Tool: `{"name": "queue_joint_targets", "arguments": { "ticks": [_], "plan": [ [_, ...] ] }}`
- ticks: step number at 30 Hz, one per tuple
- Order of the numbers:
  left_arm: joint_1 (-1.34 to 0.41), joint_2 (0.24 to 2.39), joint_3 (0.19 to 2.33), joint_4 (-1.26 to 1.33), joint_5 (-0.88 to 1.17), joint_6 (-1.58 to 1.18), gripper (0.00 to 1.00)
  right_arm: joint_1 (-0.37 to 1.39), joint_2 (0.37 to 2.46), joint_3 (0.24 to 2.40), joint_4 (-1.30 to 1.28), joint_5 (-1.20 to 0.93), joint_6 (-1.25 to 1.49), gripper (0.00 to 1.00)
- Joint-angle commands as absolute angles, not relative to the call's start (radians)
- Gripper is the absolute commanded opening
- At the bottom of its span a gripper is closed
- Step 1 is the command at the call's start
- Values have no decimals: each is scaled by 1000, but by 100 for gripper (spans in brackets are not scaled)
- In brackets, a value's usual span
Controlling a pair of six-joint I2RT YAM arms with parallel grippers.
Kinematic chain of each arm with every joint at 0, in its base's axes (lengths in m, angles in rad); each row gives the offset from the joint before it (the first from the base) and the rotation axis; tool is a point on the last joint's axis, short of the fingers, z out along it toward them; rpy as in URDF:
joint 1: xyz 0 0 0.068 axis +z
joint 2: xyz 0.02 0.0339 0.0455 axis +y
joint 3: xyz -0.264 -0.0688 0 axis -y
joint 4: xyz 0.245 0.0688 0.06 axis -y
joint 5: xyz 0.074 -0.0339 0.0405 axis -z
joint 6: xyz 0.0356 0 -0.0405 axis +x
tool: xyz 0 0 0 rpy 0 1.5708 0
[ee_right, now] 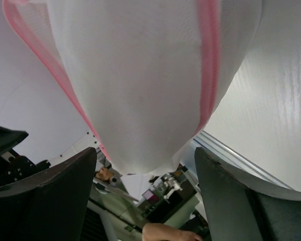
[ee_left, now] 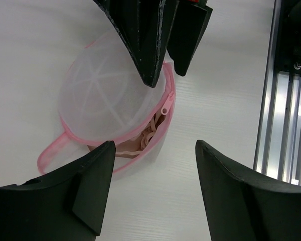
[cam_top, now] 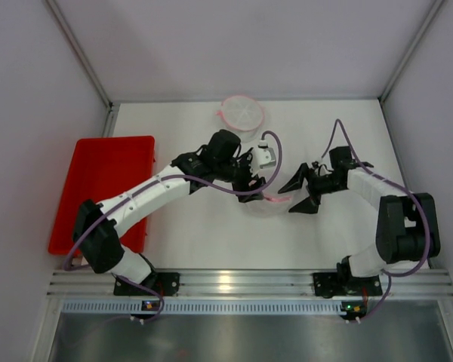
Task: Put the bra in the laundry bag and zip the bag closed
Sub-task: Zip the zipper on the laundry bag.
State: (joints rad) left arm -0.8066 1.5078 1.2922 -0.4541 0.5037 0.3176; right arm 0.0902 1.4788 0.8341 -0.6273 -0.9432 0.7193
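Observation:
The laundry bag (ee_left: 105, 98) is a white mesh dome with pink trim, lying on the white table between both grippers. Its zipper stands partly open, with the pink pull (ee_left: 164, 109) at the side. The beige bra (ee_left: 140, 143) shows inside through the gap. My left gripper (ee_left: 155, 191) hovers above the bag's edge, open, with nothing between its fingers. My right gripper (ee_right: 145, 191) is open too, the bag's mesh (ee_right: 140, 75) bulging just in front of its tips. From above, the bag (cam_top: 270, 200) lies between the left gripper (cam_top: 251, 183) and the right gripper (cam_top: 294, 196).
A red tray (cam_top: 102, 188) lies at the table's left edge. A round pink-rimmed mesh piece (cam_top: 241, 113) sits at the back centre. The aluminium rail (ee_left: 283, 100) runs along the near edge.

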Motion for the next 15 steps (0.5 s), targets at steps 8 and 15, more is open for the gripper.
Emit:
{"name": "queue_joint_targets", "arguments": {
  "ticks": [8,15],
  "plan": [
    [-795,1407,1266,-436,477,298,73,149,1563,914,-512,-916,775,0],
    [-752,1333,1169,-437,584,287,75,187,1411,798,56,-865,917,0]
  ]
}}
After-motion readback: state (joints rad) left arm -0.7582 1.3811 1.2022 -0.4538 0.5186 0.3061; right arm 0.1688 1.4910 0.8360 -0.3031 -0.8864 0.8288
